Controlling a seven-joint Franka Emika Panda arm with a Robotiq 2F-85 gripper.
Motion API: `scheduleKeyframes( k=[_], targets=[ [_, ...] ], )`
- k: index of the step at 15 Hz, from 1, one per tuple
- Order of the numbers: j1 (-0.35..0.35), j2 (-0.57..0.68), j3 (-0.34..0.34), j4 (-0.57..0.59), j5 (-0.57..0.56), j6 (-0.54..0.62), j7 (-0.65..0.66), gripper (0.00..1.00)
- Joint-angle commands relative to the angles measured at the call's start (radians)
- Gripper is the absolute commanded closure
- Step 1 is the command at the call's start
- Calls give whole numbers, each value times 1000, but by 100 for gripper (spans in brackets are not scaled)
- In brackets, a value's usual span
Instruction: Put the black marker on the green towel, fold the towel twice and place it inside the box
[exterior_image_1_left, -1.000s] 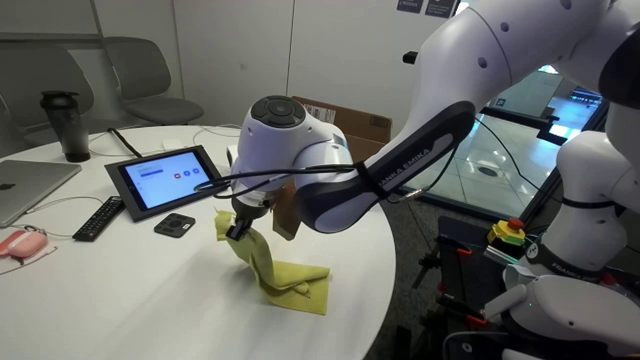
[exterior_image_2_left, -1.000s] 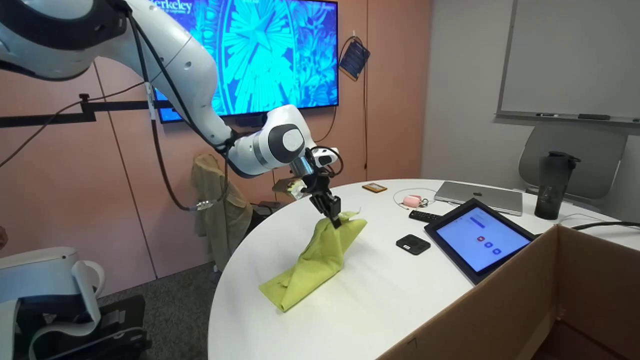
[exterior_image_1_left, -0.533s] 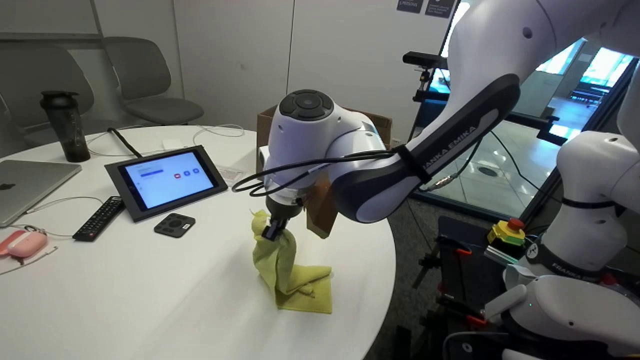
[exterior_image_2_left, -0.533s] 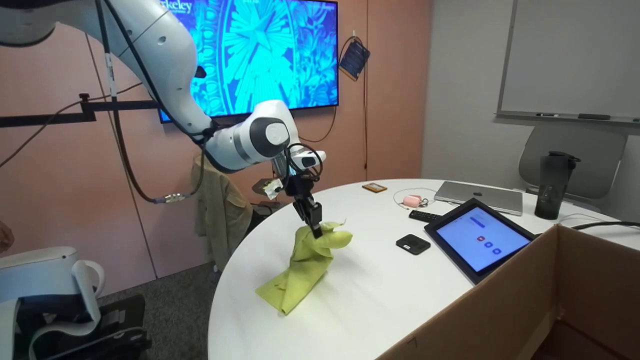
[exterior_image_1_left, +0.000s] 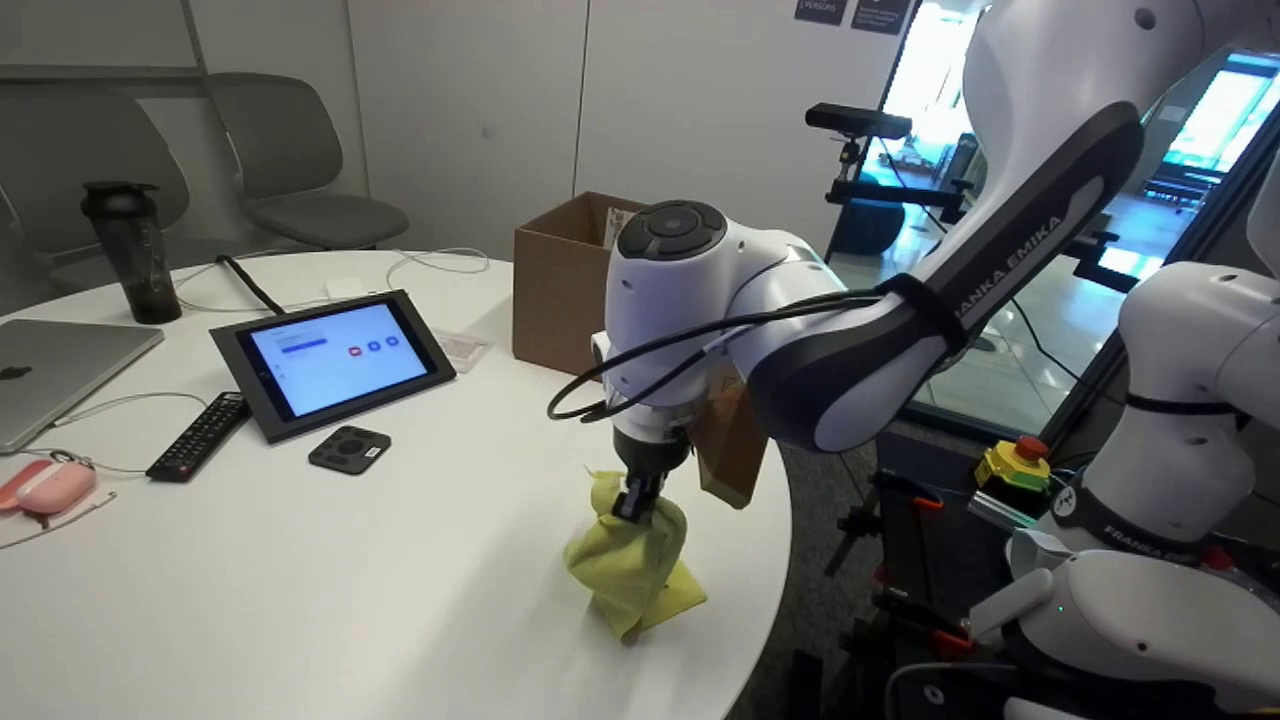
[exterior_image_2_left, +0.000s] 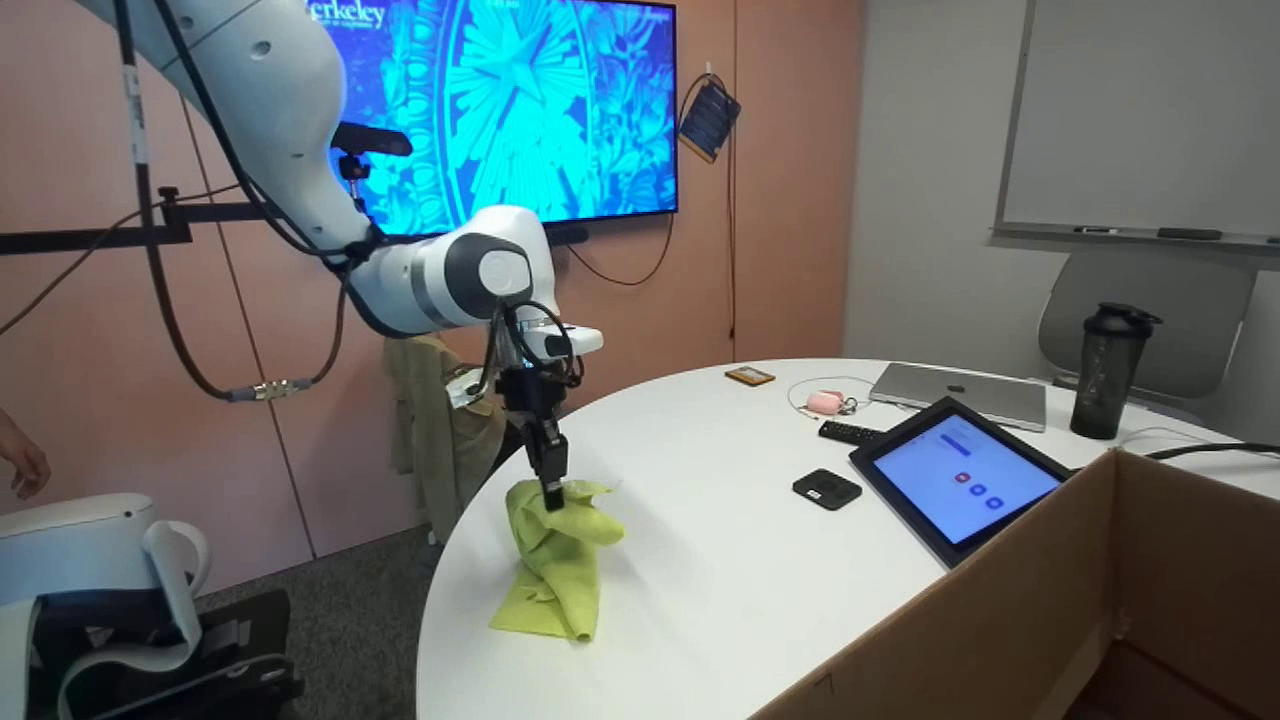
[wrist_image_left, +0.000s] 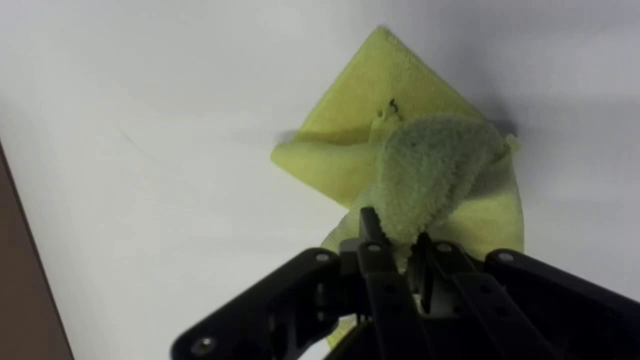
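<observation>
Wrist view: hand (wrist_image_left: 397, 232) is clenched on the green towel (wrist_image_left: 425, 165), jaws nearly together, cloth bunched between them. Grey-green fold bulges up ahead of the jaws; past it, one yellow-green corner lies flat on the white surface (wrist_image_left: 150, 210). Small dark bit (wrist_image_left: 393, 105) on the cloth just beside that fold, too small to ID. Black marker: can't tell where it is from these views.

Both exterior views agree: hand points down, towel gripped near its top, upper part raised and crumpled, lower part resting on the surface near the rounded edge.

Towel is outside the box (exterior_image_1_left: 560, 300), well apart from it. Box sits upright, top open. In an exterior view it fills the near corner, cut off by the frame, inner wall (exterior_image_2_left: 1190, 570) partly showing. Brown cardboard piece (exterior_image_1_left: 733, 445) just beside the hand; can't tell what it's fixed to.

Other stuff on the surface: tablet (exterior_image_1_left: 335, 355) with lit display, remote (exterior_image_1_left: 200, 437) just beside it, flat black gadget (exterior_image_1_left: 349, 450) near the tablet's lower edge, closed laptop (exterior_image_1_left: 70, 380), black bottle (exterior_image_1_left: 130, 255) standing upright, pink case (exterior_image_1_left: 58, 490). All apart from the towel. Wall screen (exterior_image_2_left: 510, 110) glows blue behind the arm (exterior_image_2_left: 450, 285).
</observation>
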Motion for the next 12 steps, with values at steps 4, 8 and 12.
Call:
scheduleKeyframes(
  k=[4,8,12],
  targets=[
    [-132,34,80,-81,73,-24,216,87],
    [-202,106,93,-58,155,7,243,87],
    [-242,193,111,-2,236,53,228,86]
  ],
)
